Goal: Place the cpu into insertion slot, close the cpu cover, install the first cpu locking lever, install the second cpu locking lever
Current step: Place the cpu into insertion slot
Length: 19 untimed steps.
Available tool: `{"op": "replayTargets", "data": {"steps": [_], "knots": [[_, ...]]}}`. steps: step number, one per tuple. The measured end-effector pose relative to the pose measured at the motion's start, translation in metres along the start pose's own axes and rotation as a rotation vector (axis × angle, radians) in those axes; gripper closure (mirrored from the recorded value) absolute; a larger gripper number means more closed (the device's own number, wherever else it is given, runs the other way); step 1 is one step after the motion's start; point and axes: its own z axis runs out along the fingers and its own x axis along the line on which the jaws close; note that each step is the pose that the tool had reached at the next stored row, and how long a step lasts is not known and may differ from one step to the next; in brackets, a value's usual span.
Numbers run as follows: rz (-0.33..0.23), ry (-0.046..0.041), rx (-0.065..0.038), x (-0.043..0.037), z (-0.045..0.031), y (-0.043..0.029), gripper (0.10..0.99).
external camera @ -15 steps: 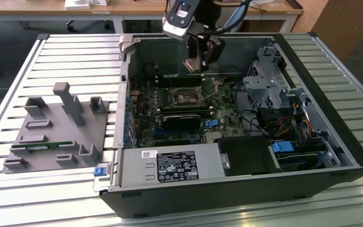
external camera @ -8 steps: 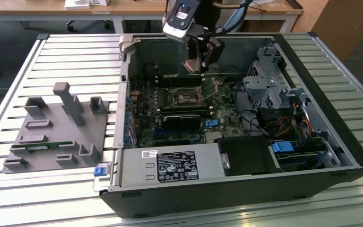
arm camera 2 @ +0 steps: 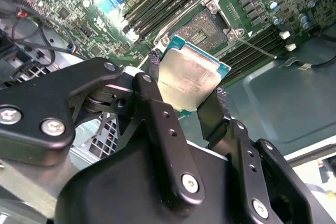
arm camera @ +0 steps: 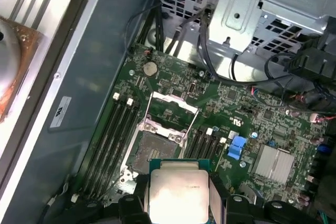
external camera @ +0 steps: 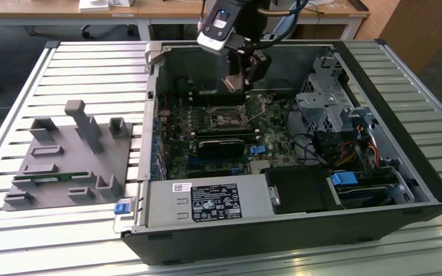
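My gripper [external camera: 237, 85] hangs inside the open computer case above the motherboard, shut on the cpu [arm camera 2: 190, 76], a small square chip with a dull silvery face and a green edge. In both wrist views the two black fingers [arm camera 2: 149, 95] clamp it on opposite sides. The insertion slot [arm camera: 157, 149] lies bare just past the chip's edge, a dark square in a metal rim; it also shows as the slot [external camera: 227, 119] below the gripper. The cpu cover [arm camera: 175, 102] stands raised at the slot's right side in the exterior view. A thin locking lever [arm camera 2: 254, 47] sticks out beside the slot.
A grey fixture [external camera: 75, 152] with posts sits on the slatted table at the exterior view's left. Inside the case are a black card [external camera: 221, 144], a power supply [external camera: 205, 202], a metal drive cage [external camera: 328, 109] with cables, and memory slots [arm camera: 113, 135] beside the socket.
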Motion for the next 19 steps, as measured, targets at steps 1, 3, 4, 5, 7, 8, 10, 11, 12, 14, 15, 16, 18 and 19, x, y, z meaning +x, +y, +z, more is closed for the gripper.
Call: {"op": "replayTargets", "data": {"steps": [1,3,4,5,7,8,10,11,12,14,15,16,18,19], "knots": [[0.014,-0.0013,0.0,0.0,0.0009,-0.0001,0.545],[0.042,-0.0038,-0.001,0.0001,0.0024,-0.0001,0.545],[0.053,-0.0048,-0.001,0.0003,0.0031,-0.0001,0.545],[0.061,-0.0053,-0.001,0.0003,0.0036,-0.0002,0.545],[0.068,-0.006,-0.001,0.0003,0.0044,-0.0002,0.545],[0.071,-0.0062,-0.001,0.0003,0.0047,-0.0003,0.545],[0.074,-0.0065,-0.001,0.0003,0.0054,-0.0003,0.545],[0.074,-0.0065,-0.001,0.0003,0.0057,-0.0004,0.545],[0.074,-0.0066,-0.001,0.0003,0.0061,-0.0004,0.545],[0.075,-0.0066,-0.001,0.0003,0.0067,-0.0005,0.545],[0.075,-0.0067,-0.001,0.0003,0.0071,-0.0005,0.545],[0.075,-0.0067,-0.001,0.0002,0.0074,-0.0005,0.545],[0.075,-0.0067,-0.001,0.0002,0.0081,-0.0006,0.545],[0.075,-0.0067,-0.001,0.0002,0.0085,-0.0006,0.545]]}}
